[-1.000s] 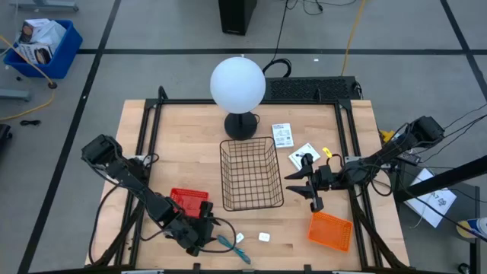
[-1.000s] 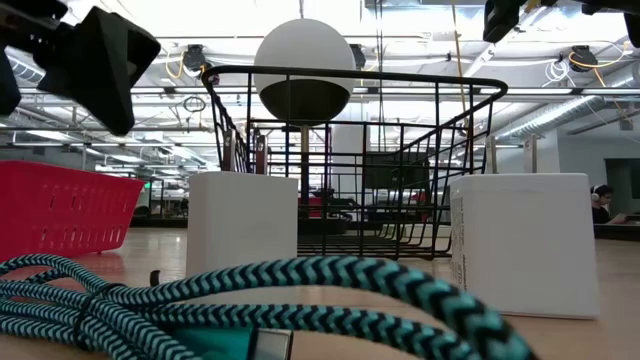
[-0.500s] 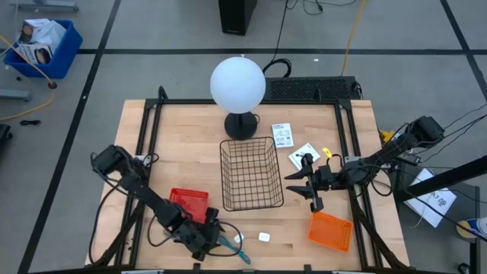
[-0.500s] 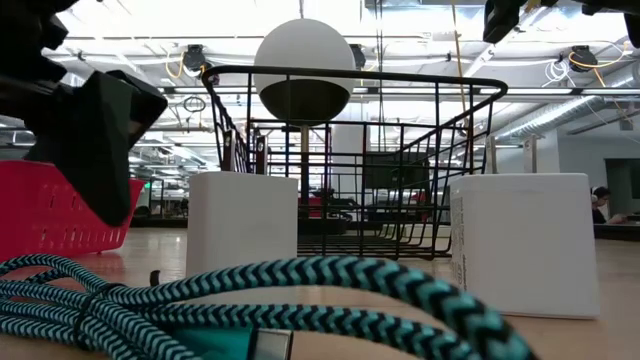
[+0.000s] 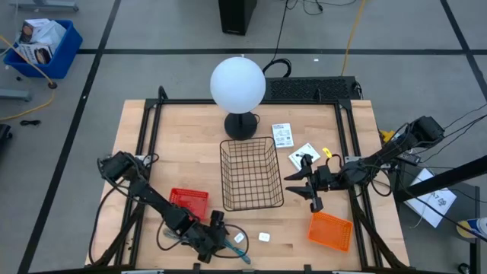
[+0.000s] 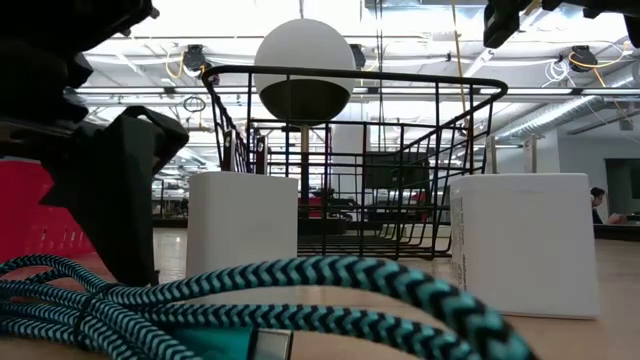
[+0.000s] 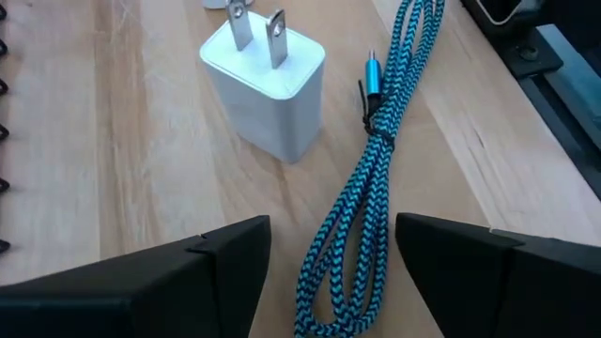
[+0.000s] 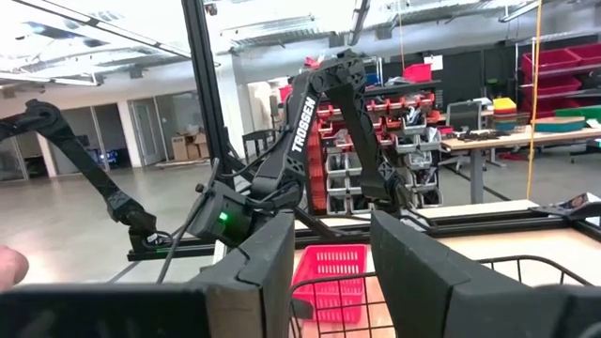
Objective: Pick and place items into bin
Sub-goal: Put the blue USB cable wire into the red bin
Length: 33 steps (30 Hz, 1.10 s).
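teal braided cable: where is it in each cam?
High: teal braided cable at the table's near edge, by the left claw.
Low: fills the foreground, in front of two white blocks.
Left wrist: runs between the open claw's fingers.
Right wrist: not in view.
Shared landmark: white plug block beside the cable, seen at and.

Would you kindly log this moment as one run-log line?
left gripper: open, over teal braided cable | white plug-in charger block: beside cable, untouched | right gripper: open, empty, beside black wire basket
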{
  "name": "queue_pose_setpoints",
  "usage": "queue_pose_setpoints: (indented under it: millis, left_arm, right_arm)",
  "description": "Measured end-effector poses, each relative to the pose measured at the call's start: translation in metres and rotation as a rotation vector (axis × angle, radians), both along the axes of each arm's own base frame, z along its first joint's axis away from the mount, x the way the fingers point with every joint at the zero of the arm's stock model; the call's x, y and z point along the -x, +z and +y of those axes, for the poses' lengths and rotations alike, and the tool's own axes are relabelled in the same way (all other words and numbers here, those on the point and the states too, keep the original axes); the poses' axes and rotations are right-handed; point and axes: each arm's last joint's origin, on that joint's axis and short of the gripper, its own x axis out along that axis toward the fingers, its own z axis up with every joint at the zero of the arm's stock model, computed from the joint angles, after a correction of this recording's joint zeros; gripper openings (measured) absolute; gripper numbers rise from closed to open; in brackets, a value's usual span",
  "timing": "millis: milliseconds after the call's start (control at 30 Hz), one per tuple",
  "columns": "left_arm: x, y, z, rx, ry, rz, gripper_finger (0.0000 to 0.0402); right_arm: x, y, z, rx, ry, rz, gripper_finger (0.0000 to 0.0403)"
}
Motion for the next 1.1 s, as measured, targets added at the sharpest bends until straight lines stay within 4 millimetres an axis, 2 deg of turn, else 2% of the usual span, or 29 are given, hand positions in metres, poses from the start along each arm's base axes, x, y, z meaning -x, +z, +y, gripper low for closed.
queue_pose_setpoints:
  millis: [100,167,533,633,900,1000,1100]
  left_arm:
    - [0.0,0.0,0.001,0.0,0.007,0.013,0.0234]
    - [0.0,-0.001,0.003,0.003,0.016,0.022,0.0217]
    - [-0.001,-0.001,0.005,0.03,0.008,0.047,0.0046]
    - [-0.001,-0.001,0.004,0.05,-0.007,0.064,0.0015]
    - [0.009,0.013,0.008,0.091,0.011,0.144,0.0032]
    - [0.016,0.03,0.01,0.09,0.022,0.146,0.0014]
    - [0.023,0.051,0.012,0.091,0.051,0.11,0.0013]
  right_arm:
    - [0.0,0.0,0.0,0.007,-0.001,0.0,0.0133]
    - [0.0,0.0,0.0,0.008,-0.002,-0.001,0.0133]
    - [0.0,0.0,0.0,0.009,-0.002,-0.001,0.0133]
    - [0.0,0.0,0.0,0.009,-0.002,0.0,0.0132]
    - [0.0,0.0,0.0,0.01,-0.002,0.0,0.0132]
    - [0.0,0.0,0.0,0.01,-0.002,0.0,0.0132]
    - [0.0,0.0,0.0,0.01,-0.002,0.0,0.0132]
